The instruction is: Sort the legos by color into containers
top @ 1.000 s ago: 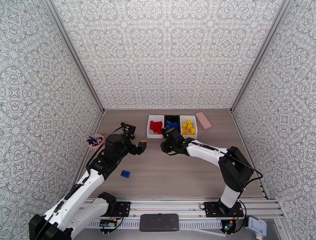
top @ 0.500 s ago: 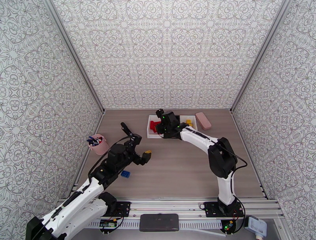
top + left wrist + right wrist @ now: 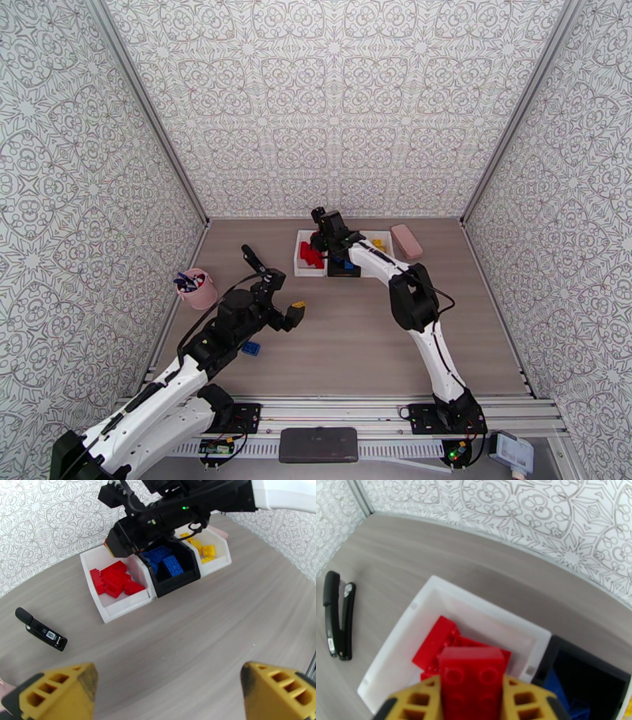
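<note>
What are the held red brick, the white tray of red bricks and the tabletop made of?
The red brick looks like hard glossy plastic: moulded studs, soft sheen. The white tray seems plastic too, smooth and thin-walled. The tabletop shows matte wood grain, possibly laminate.

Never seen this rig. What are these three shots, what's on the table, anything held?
Two robot arms are bolted at the table's near edge. The wide picture is from a fixed camera above and behind them; the other two are from a camera on each wrist, looking past that hand's yellow fingertips. On the table: a white tray of red bricks, a black tray of blue ones, a second white tray of yellow ones, one loose blue brick, a pink cup of pens, a pink block and a black bar. The left hand is open and empty. The right hand grips a red brick over that first tray.
</note>
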Robot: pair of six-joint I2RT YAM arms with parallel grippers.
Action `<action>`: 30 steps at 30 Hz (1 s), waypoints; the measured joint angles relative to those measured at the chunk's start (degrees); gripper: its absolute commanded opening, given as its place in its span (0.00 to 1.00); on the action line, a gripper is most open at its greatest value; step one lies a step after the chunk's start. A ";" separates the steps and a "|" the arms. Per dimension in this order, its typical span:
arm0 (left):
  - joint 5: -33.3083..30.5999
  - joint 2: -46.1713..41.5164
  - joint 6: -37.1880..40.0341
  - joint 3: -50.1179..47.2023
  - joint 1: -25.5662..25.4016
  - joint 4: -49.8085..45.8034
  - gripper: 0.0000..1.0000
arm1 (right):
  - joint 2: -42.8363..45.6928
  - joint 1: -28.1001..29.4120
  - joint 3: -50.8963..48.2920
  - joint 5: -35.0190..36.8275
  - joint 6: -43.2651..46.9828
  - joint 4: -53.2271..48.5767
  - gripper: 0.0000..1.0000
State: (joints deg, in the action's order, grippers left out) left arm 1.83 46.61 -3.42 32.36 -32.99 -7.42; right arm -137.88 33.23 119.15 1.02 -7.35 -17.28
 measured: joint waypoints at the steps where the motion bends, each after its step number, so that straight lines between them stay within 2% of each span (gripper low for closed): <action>1: -0.61 0.09 -0.50 0.00 -0.02 -0.02 1.00 | -0.33 -0.04 0.33 0.15 0.20 -0.11 0.24; 8: -6.64 0.94 -5.44 0.26 -0.09 -1.62 1.00 | -0.50 -0.04 0.52 0.50 1.55 -0.61 0.58; 14: -17.31 3.23 -15.45 4.24 -0.13 -9.31 1.00 | 2.80 -0.04 -3.63 0.17 2.71 0.44 0.76; 18: -22.10 3.87 -24.63 6.78 -0.13 -15.72 1.00 | 9.09 -0.04 -11.43 -0.63 3.48 4.09 0.83; 23: -27.10 4.15 -42.18 8.41 -0.11 -27.89 1.00 | 18.97 -0.04 -22.95 -3.63 5.22 10.08 0.90; 30: -29.11 6.01 -63.23 8.52 1.09 -40.54 0.98 | 29.27 -0.02 -35.01 -9.16 8.33 16.04 0.93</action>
State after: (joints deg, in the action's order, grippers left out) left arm -27.29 52.62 -66.65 40.88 -31.90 -47.97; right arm -108.62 33.21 84.14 -8.14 0.97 -1.23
